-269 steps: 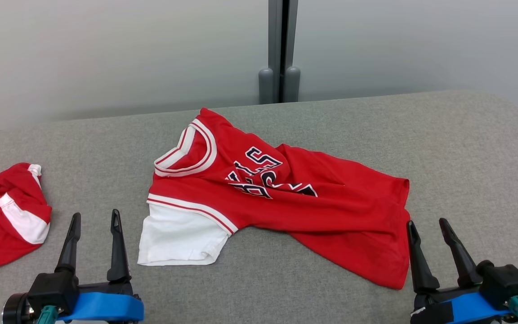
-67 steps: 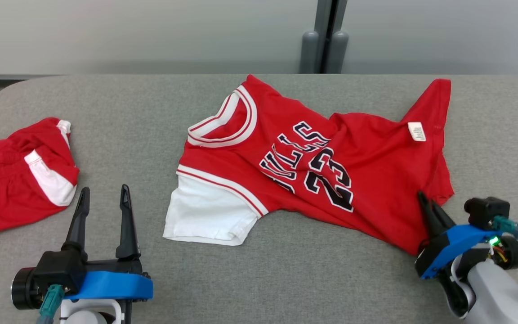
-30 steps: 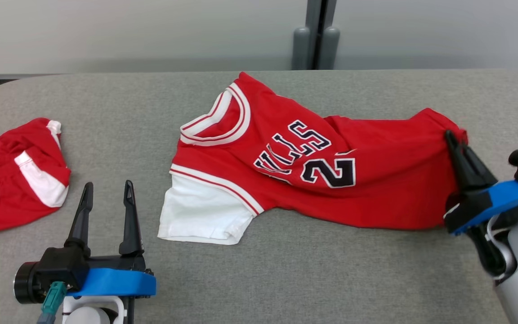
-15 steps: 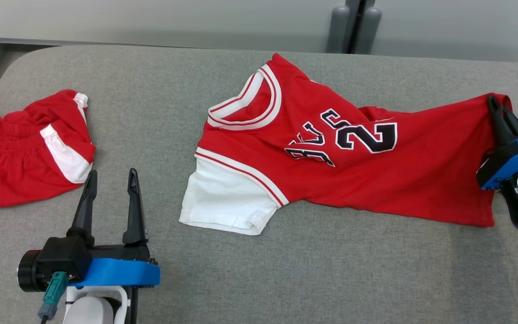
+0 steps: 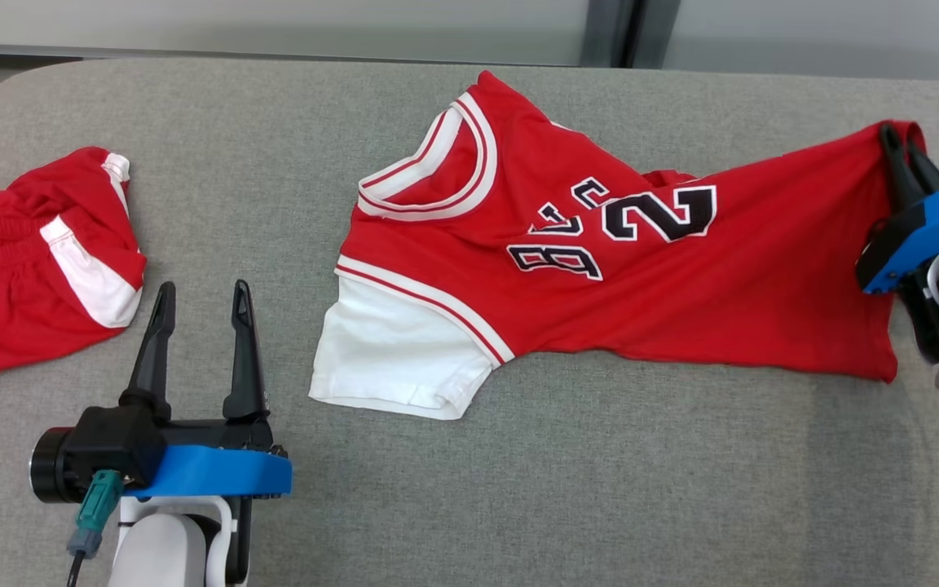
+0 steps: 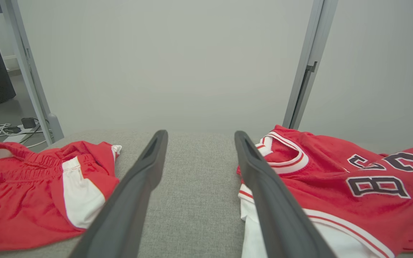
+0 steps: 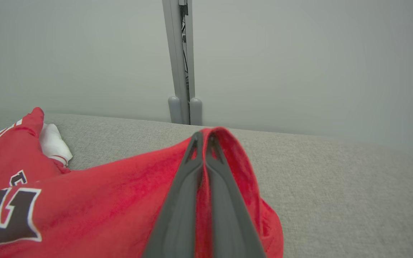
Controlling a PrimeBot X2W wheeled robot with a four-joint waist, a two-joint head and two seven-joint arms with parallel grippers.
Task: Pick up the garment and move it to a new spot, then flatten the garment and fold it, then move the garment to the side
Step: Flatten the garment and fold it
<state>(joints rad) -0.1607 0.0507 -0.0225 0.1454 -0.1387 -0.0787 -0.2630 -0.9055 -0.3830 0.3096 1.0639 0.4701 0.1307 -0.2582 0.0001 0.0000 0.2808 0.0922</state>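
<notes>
The right hand (image 5: 900, 140) was pressed together on the far right corner of the garment (image 5: 641, 269). Its two dark fingers pinched a fold of red hem, which the right wrist view showed wrapped over their tips and lifted off the surface. From that pinch the garment, a red jersey with a dark number on the chest, ran leftward across the grey bench (image 5: 518, 489). It was drawn into long slanting creases, and the lettering beside the number had buckled under a fold. Its collar (image 5: 437, 171) lay at the far left end and its white sleeve (image 5: 388, 359) at the near left, both flat on the bench. The left hand (image 5: 203, 287) was spread and empty, poised low between that sleeve and a pair of red shorts (image 5: 21, 269), and by the head view it touched neither. The step looked like the flattening, done by drawing the hem outward. To do it well, the pull would best run straight away from the collar and close to the bench, so that the cloth slid flat instead of rising. With only one corner held and the collar end unpinned, the whole garment seemed likelier to drag and twist than to smooth out. The idle left hand could usefully hold down the shoulder or the sleeve while the right eased the creases out of the chest.
</notes>
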